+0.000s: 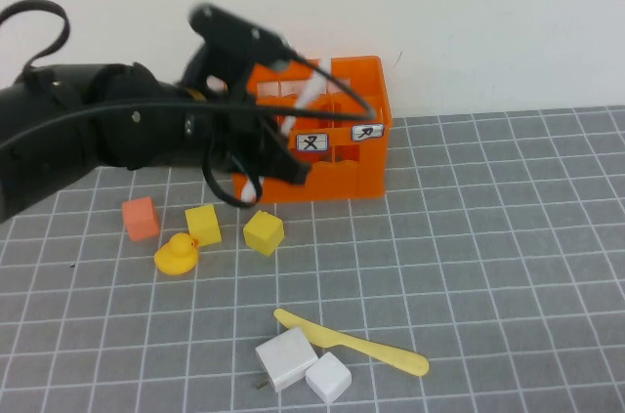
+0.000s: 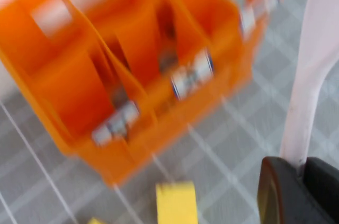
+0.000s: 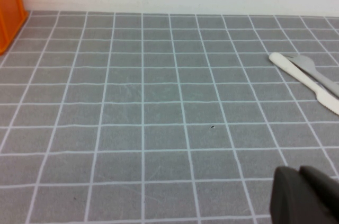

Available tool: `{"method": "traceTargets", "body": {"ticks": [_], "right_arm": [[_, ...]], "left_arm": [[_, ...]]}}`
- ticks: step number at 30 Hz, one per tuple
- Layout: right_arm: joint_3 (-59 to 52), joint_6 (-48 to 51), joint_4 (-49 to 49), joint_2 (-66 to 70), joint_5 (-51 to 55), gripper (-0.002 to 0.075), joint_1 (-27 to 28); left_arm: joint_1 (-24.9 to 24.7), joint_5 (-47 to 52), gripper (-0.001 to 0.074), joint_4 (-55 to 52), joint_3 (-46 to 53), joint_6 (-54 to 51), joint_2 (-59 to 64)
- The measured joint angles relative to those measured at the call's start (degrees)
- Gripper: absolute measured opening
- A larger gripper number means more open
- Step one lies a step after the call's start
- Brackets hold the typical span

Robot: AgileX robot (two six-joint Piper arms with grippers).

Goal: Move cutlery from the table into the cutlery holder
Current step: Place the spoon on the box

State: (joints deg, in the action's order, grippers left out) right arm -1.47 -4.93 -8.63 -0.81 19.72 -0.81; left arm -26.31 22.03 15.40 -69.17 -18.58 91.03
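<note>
We see the left end effector (image 1: 256, 171) raised over the front of the orange cutlery holder (image 1: 363, 151), which stands at the far edge of the counter (image 1: 508, 237) against the white wall. Its dark fingers (image 2: 280, 192) are clamped narrowly on the handle of the pale pink spoon (image 2: 312, 70), and the spoon rises from them at a slant above the crate's compartments; in the high view we make out its pale shaft (image 1: 309, 91) over the holder's open top. From the left wrist view the three front compartments and their small white labels show blurred below the held spoon.

The yellow knife (image 1: 354, 341) lies flat near the counter's near edge, its blade end touching the larger of two white blocks (image 1: 286, 358); the smaller white block (image 1: 328, 376) sits just beside it. Toward the left edge, in front of the holder, we find an orange cube (image 1: 141, 218), a yellow rubber duck (image 1: 177, 254) and two yellow cubes (image 1: 264, 232).

The right end effector (image 3: 307, 195) shows only as a dark tip above bare counter, and it is shut on nothing. A white knife and a grey fork (image 3: 312, 78) lie together beyond it.
</note>
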Motion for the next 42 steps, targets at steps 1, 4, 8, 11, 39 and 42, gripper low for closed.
{"method": "traceTargets", "body": {"ticks": [1,4,8,11,39,42], "right_arm": [[0.00,0.00,0.00,0.00,0.00,-0.0003,0.00],[0.00,0.00,0.00,0.00,0.00,-0.0003,0.00],[0.00,0.00,0.00,0.00,0.00,-0.0003,0.00],[0.00,0.00,0.00,0.00,0.00,-0.0003,0.00],[0.00,0.00,0.00,0.00,0.00,-0.0003,0.00],[0.00,0.00,0.00,0.00,0.00,-0.0003,0.00]], "left_arm": [[0.00,-1.78,0.0033,0.13,0.00,0.96,-0.35],[0.00,-6.14,0.0032,0.50,0.00,2.57,-1.06],[0.00,-9.44,0.0032,1.38,0.26,3.27,-1.56],[0.00,-14.00,0.0032,2.46,3.10,3.53,-3.11],[0.00,-83.47,0.0032,3.15,21.48,28.15,7.79],[0.00,-80.83,0.0032,1.89,18.19,27.69,11.03]]}}
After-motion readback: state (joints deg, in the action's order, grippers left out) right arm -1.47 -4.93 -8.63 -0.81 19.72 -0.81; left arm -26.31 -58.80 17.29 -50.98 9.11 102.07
